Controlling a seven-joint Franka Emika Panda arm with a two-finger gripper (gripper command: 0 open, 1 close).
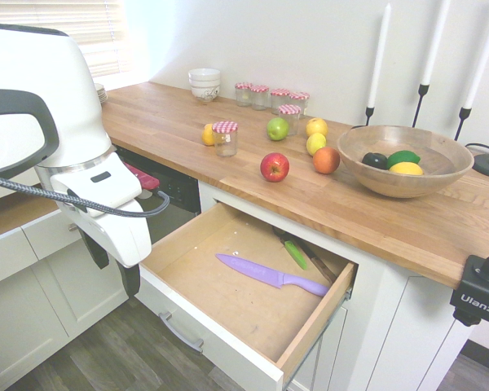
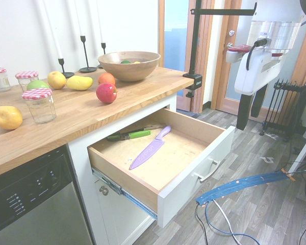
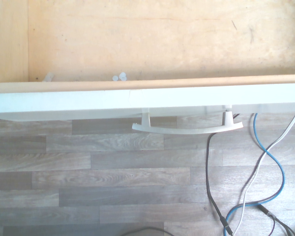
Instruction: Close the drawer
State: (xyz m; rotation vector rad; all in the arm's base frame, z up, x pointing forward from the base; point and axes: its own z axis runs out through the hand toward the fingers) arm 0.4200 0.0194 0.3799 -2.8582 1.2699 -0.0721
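The drawer [image 1: 228, 346] stands pulled far out from under the wooden counter, its white front [image 2: 191, 181] facing the floor space. Its curved silver handle [image 2: 209, 171] is on the front, and in the wrist view the handle [image 3: 187, 129] shows from straight above, below the front's top edge [image 3: 147, 101]. A purple knife [image 1: 270, 276] and a green-handled knife [image 1: 294, 254] lie on the wooden bottom. My gripper [image 1: 112, 265] hangs open in the air, out in front of the drawer front and above its handle, touching nothing. It shows from the other side in the second exterior view [image 2: 253, 113].
The counter [image 1: 375, 220] holds a red apple [image 1: 274, 167], other fruit, several jars with checked lids, a wooden bowl [image 1: 403, 159] and candle holders. A dishwasher [image 2: 35, 204] sits beside the drawer. Cables [image 2: 239, 186] lie on the floor, and a radiator [image 2: 285, 109] stands behind the arm.
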